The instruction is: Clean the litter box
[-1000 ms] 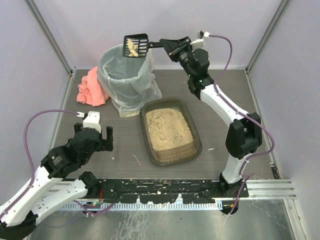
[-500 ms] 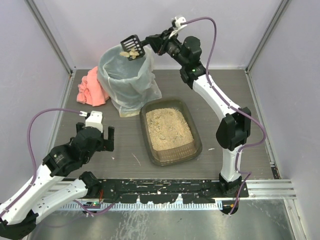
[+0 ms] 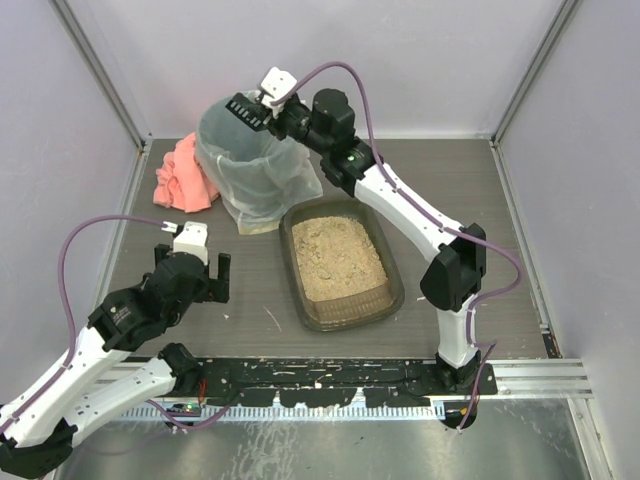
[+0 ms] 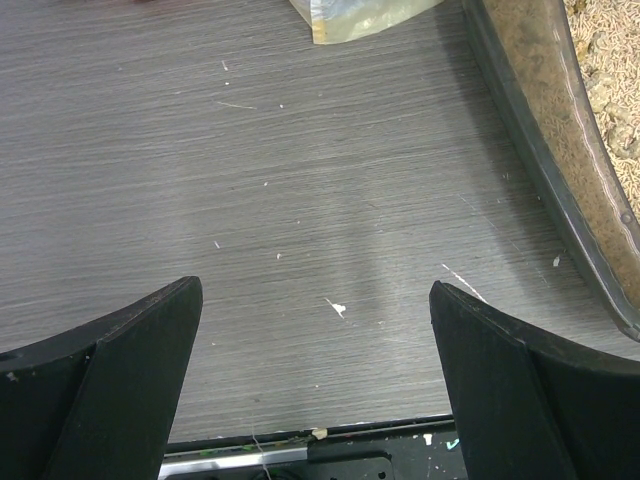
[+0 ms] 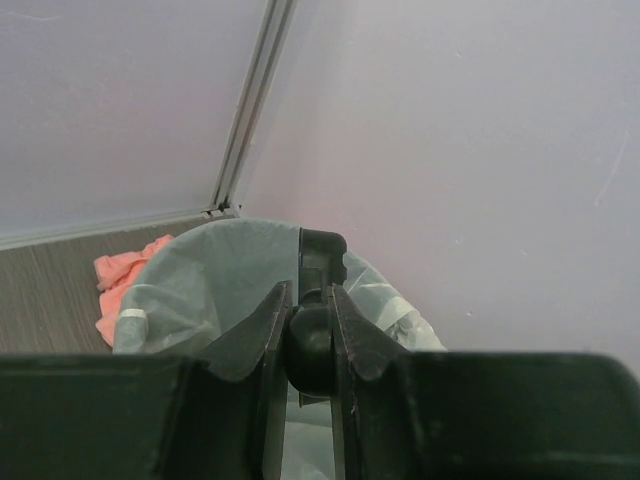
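One scoop (image 3: 246,108) tips over bin (image 3: 262,178); right claw (image 5: 311,325) clamped on it, left claw (image 4: 315,360) apart. Next I lower it into box (image 3: 350,318).

Glossy plastic litter box (image 3: 345,318) — gritty litter (image 3: 338,258) — matt wood-grain table (image 3: 480,220)

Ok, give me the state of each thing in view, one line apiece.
litter box, flat on the table, uncovered, holding sandy litter
litter scoop, gripped by its handle, tipped over the bin's mouth
lined bin, upright, mouth open
pink cloth, crumpled beside the bin
left pincer, open, empty, above bare table
right pincer, shut on the scoop's handle
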{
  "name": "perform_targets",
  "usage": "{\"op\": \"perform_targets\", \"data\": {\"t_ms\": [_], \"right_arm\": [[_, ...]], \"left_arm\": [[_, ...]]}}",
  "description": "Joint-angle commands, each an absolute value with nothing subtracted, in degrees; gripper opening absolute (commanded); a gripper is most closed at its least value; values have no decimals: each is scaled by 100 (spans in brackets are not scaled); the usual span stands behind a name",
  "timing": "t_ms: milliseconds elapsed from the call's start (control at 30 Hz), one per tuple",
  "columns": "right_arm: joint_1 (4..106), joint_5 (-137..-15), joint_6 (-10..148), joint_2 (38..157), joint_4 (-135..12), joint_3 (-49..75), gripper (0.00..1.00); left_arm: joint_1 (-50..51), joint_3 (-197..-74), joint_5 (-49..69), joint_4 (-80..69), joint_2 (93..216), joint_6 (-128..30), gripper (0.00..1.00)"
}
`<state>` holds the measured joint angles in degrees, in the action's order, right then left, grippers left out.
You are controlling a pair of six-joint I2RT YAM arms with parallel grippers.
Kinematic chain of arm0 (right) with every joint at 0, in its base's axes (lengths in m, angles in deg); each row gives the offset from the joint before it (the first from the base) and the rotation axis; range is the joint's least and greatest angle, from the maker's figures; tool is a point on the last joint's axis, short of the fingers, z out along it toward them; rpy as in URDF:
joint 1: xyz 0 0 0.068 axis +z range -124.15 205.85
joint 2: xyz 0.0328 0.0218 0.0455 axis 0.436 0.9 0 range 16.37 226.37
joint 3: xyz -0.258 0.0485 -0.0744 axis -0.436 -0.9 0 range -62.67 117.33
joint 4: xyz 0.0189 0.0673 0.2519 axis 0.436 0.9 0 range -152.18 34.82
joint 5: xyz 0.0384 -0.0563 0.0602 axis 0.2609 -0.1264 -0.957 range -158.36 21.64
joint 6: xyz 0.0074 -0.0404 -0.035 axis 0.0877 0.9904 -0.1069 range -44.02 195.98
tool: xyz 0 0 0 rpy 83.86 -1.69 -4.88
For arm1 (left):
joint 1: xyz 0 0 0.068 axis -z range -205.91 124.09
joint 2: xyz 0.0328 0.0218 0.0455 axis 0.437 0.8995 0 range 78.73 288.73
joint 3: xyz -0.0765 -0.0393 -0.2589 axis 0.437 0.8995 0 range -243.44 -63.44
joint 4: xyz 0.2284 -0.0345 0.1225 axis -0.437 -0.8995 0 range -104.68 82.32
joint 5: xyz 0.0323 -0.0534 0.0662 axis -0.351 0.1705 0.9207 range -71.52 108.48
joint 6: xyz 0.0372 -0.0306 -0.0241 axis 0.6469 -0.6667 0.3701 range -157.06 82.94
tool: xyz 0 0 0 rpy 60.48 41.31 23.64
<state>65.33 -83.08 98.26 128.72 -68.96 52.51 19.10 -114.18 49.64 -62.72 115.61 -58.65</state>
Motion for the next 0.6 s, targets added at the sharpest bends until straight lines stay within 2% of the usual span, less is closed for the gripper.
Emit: {"op": "perform_targets", "data": {"t_ms": [0, 300, 567], "right_arm": [[6554, -7968, 10264, 12354, -7229, 5548, 1], [6568, -7615, 8915, 12072, -6623, 6043, 1], [6425, -7216, 7848, 10263, -6976, 4060, 1]], "left_arm": [[1901, -11428, 4950, -6072, 11512, -5811, 98], [1901, -11426, 4964, -6088, 11487, -5816, 98], [1906, -11421, 4997, -6086, 11435, -5816, 98]]}}
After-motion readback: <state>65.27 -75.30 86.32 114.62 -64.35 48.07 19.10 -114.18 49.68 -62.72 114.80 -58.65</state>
